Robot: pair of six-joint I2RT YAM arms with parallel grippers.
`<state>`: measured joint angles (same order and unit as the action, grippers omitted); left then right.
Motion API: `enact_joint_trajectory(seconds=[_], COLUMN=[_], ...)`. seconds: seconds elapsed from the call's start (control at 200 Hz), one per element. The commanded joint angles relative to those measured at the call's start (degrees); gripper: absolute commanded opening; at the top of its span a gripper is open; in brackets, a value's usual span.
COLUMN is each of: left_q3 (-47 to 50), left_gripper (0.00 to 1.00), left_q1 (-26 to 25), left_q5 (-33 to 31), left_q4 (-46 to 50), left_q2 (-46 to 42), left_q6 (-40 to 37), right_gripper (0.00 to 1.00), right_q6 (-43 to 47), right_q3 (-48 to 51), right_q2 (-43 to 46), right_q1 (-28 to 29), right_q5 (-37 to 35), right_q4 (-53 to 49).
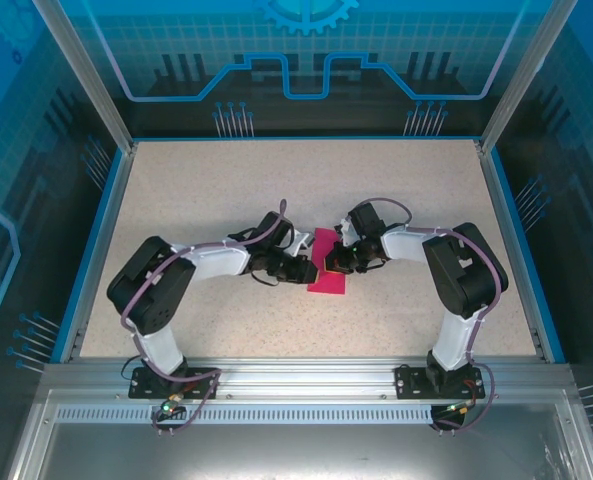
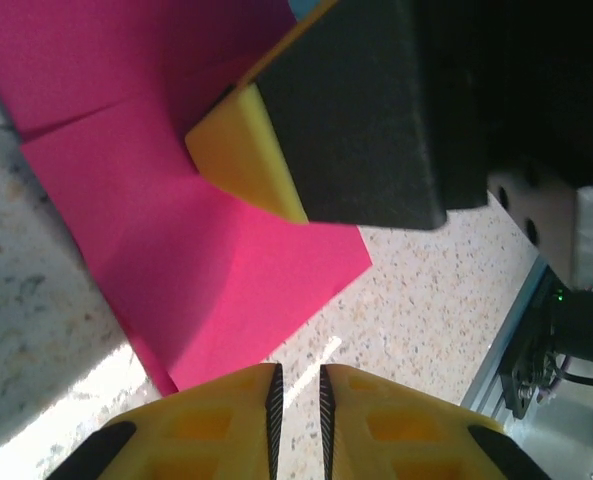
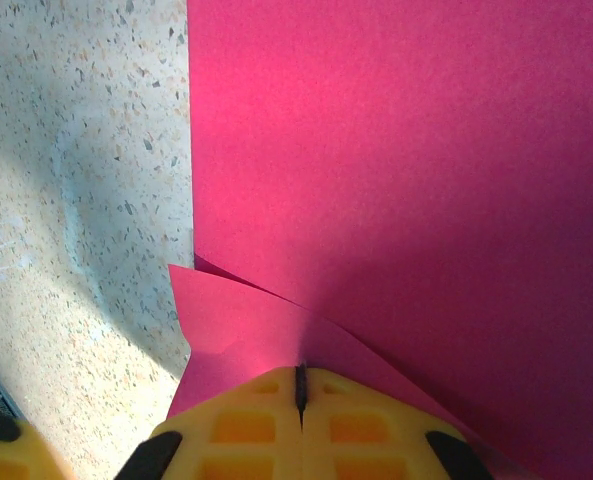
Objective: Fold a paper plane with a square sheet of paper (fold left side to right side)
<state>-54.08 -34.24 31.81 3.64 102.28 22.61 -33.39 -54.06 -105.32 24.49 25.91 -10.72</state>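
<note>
The square sheet of paper (image 1: 328,281) is magenta-pink and lies creased near the table's middle, between my two grippers. My right gripper (image 1: 336,260) comes at it from the right. In the right wrist view this gripper (image 3: 300,372) is shut, and a raised fold of the paper (image 3: 406,150) runs into its fingertips. My left gripper (image 1: 302,268) sits at the sheet's left side. In the left wrist view it (image 2: 298,372) stands open by a narrow gap just off the paper's (image 2: 226,260) near edge, nothing between its pads. The right gripper's yellow finger (image 2: 241,150) rests on the sheet.
The speckled beige tabletop (image 1: 226,190) has blue raised borders on the left, right and far sides. A metal rail (image 1: 296,375) with both arm bases runs along the near edge. Transparent blue walls enclose the cell.
</note>
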Motion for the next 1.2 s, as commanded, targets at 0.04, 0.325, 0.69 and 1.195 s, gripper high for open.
enact_joint_trajectory(seconds=[0.04, 0.325, 0.69, 1.195], left_q3=[-2.15, -2.32, -4.61, -5.58], left_gripper=[0.2, 0.2, 0.2, 0.2], left_q1=[-0.04, -2.45, -5.92, -7.17], left_q5=[0.14, -5.17, -15.9, -19.14], left_q4=[1.21, 5.39, 13.79, 15.87], left_q2=[3.76, 6.73, 8.36, 10.04], left_q6=[-0.58, -2.63, -4.24, -4.15], right_gripper=[0.0, 0.0, 0.0, 0.0], right_q6=[0.32, 2.75, 5.5, 8.59], right_q3=[-0.29, -0.76, -2.27, -5.48], right_q2=[-1.12, 4.01, 3.81, -1.56], right_q1=[0.72, 0.61, 2.55, 3.06], right_q5=[-1.08, -0.37, 3.56, -0.96], right_q4=[-3.06, -4.29, -10.85, -15.29])
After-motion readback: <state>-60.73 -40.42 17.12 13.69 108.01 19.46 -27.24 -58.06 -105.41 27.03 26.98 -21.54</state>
